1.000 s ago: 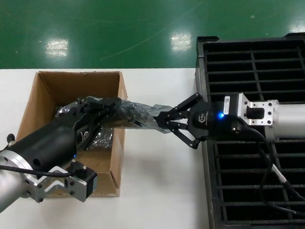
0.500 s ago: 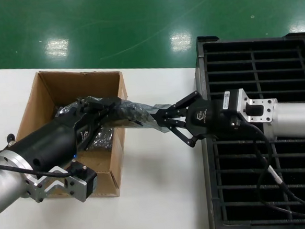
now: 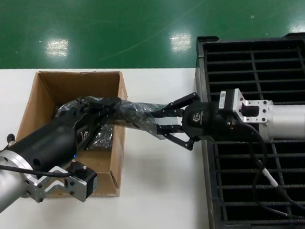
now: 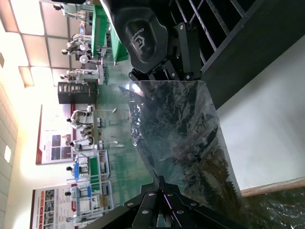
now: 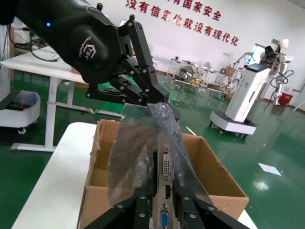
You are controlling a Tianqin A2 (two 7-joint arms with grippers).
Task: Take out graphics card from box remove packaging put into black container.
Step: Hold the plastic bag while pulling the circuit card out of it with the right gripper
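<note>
My left gripper (image 3: 109, 108) is shut on one end of the crinkly grey-blue packaging (image 3: 136, 113) and holds it above the right wall of the brown box (image 3: 41, 101). The bag stretches right toward my right gripper (image 3: 158, 123). In the right wrist view the graphics card (image 5: 165, 191) stands inside the bag's open end. Its silver bracket with a white and a blue port sits between my right fingers (image 5: 143, 210), whose pads lie against it. The black container (image 3: 254, 70) is under my right arm.
More shiny plastic (image 3: 99, 139) lies in the box bottom. The box stands on a white table (image 3: 163, 197), with the crate's left wall close to the table's right part. Green floor lies beyond the table.
My right gripper has opened a little at the bag's open end. My left gripper and the box have not moved.
</note>
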